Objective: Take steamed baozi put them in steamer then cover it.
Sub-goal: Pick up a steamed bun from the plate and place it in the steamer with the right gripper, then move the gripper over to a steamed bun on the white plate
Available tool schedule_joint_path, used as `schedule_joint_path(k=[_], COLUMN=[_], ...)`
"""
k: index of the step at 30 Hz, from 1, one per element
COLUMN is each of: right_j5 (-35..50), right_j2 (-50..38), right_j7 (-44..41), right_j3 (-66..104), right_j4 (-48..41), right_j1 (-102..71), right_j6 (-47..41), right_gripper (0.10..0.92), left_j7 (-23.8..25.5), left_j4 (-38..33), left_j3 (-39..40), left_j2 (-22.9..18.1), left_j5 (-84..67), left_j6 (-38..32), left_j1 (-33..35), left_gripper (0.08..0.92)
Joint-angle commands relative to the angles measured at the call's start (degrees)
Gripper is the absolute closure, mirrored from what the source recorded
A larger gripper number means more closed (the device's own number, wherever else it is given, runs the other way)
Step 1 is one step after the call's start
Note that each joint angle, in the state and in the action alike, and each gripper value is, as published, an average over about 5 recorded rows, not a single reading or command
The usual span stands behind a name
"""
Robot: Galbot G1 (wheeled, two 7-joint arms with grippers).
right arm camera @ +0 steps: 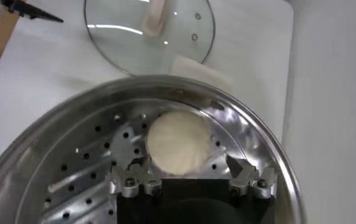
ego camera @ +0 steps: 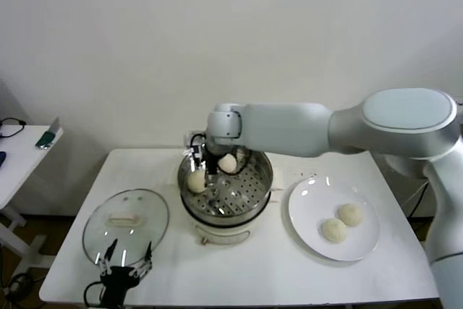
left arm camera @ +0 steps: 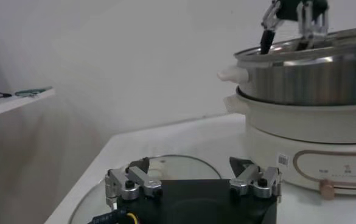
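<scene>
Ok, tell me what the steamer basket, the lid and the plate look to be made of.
Steamer basket: looks like polished stainless steel, mirror-bright with punched holes. Lid: apparently clear glass, since the table shows through it, with a metal rim and a white handle, probably plastic. Plate: glossy white, showing glare spots; likely glazed ceramic, though melamine can't be ruled out.

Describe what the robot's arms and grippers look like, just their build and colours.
The right arm is a thick, smooth, glossy white shell with rounded joints and a pale grey shoulder cap. Both the right gripper and the left gripper have a black body, silver metal finger links with screws, and dark tips. A yellow-marked cable runs by the left one.
</scene>
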Motion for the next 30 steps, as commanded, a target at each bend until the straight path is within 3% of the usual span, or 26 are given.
schedule_joint_path(k=[1,6,13,18,30], right_j5=[-0.3,-4.1,-16.9,-23.1,-27.2], right_j2=[-19.5,-32.8,-45.2,-47.8,-46.7], right_j7=[-13.2,-17.6,-13.0,-9.8,-6.2], right_j3=[-6.1,-14.9,-17.8,-13.3,-3.5], right_j4=[9.2,17.0,20.0,19.8,18.2], right_j1=[13.3,18.6,11.8,3.9,-11.1], right_j6=[9.9,13.2,11.6,9.4,5.2], right_gripper=[0.202,0.203,0.203,0.203,0.203], left_j7=[0.1,0.2,0.3,0.3,0.4], left_j4=[-0.1,0.5,0.7,0.6,0.4], left_j3=[0.3,0.5,0.6,0.6,0.7], left_j2=[0.0,0.0,-0.2,-0.4,-0.7], left_j5=[0.1,0.2,0.2,0.2,0.7], left_j6=[0.2,0.4,0.6,0.7,0.8], left_j1=[-0.3,-1.1,-1.6,-1.7,-1.0], left_gripper=[0.177,0.177,0.177,0.177,0.177])
